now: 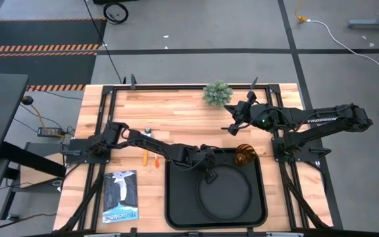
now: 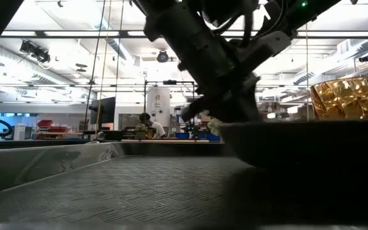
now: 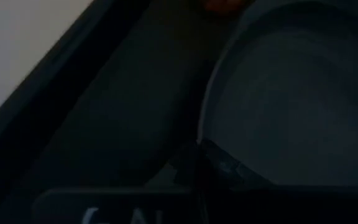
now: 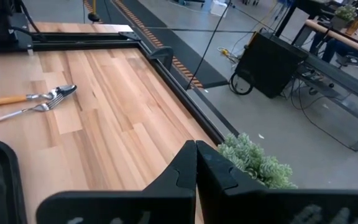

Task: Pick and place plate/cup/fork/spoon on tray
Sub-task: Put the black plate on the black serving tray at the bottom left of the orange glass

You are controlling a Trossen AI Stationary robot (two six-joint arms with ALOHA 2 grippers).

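Note:
The round black plate (image 1: 227,192) lies inside the black tray (image 1: 176,197), which sits at the table's near middle. My left gripper (image 1: 209,172) reaches in from the left and is shut on the plate's far-left rim. The amber cup (image 1: 245,155) stands upright in the tray's far right corner and also shows in the low view (image 2: 345,97). The spoon (image 4: 55,94) and the fork (image 4: 39,108) lie side by side on the wood left of the tray. My right gripper (image 1: 232,129) is shut and empty, above the table beyond the tray. My left gripper pinches the plate's raised rim (image 3: 205,134) between its two fingers, at the plate's far-left edge. The fingers slant down from the table's left side. The plate sits about level over the tray floor. Whether it rests on the floor, I cannot tell.
A small green plant (image 1: 217,93) stands at the table's far edge, close to my right gripper. A booklet (image 1: 120,195) lies on the wood left of the tray. Bare wood lies between the cutlery and the plant.

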